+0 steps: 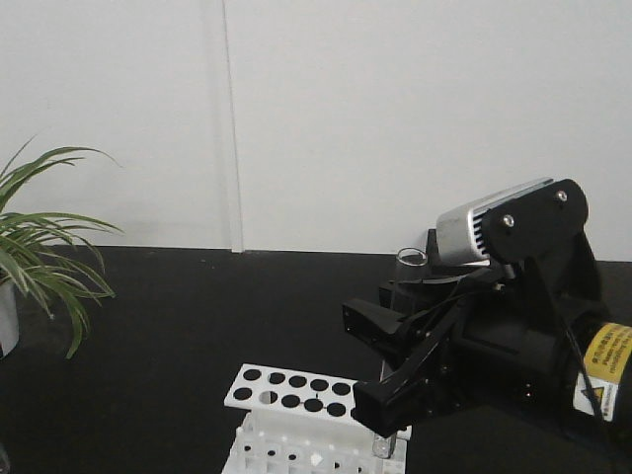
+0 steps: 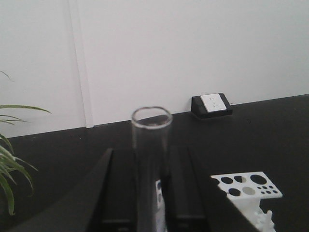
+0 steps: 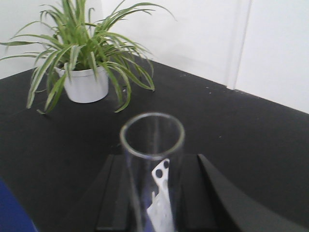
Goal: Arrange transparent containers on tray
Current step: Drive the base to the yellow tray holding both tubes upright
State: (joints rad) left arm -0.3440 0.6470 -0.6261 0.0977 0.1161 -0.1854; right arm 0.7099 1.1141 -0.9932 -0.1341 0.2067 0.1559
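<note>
Each hand was clamped on glass. Our left hand (image 2: 150, 162) gripped one test tube (image 2: 151, 140) upright between its fingers, and our right hand (image 3: 153, 166) gripped a second test tube (image 3: 152, 140) the same way, open rim up. From the front, the second tube's rounded bottom hung low by the near end of the white rack (image 1: 296, 387) on the black desk (image 1: 178, 316). We could not tell whether it was clear of the holes. The yellow tray showed in none of our views (so we could not place it), and neither tube was on it yet.

We judged the step to be the carry to the tray. To do it well, we reckoned on raising each tube straight up until its bottom cleared the rack, then travelling sideways. The grip had to be firm but never crushing. Slender glass slips and rolls, so each tube wanted a low, gentle release inside the raised rim.
</note>
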